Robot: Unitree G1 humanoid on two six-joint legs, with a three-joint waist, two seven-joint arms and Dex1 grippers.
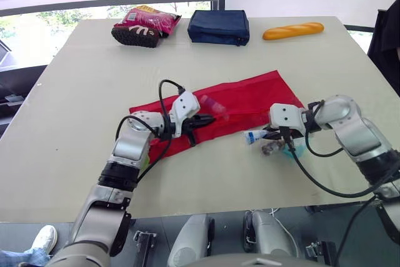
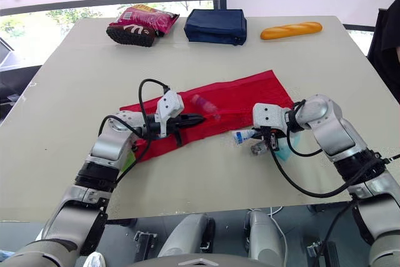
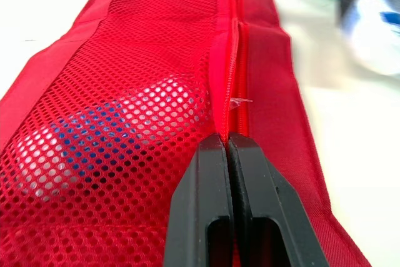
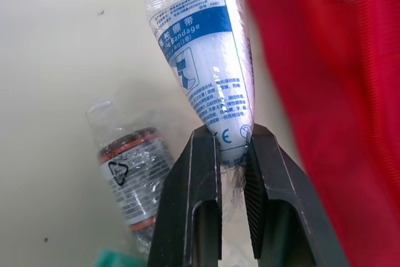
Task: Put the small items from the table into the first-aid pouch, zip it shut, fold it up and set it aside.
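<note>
The right gripper's jaws are closed on the tail end of a wrapped bandage, which lies on the table just beside the near edge of the red pouch. The left gripper's jaws are pressed together on the lip of the pouch's zip, where the mesh pocket meets the zip tape; a pale item already sits behind the mesh. The step in hand looks like loading: one arm holding the opening, the other picking up the next item. The next move calls for lifting the bandage clear and bringing it over to the zip slot, while the left side parts the lip wide enough to take it. A small plastic bottle and a teal packet wait close to the bandage, so packing is not finished. Both forearms lie low over the table, wrists turned inward so the fingers point toward each other.
</note>
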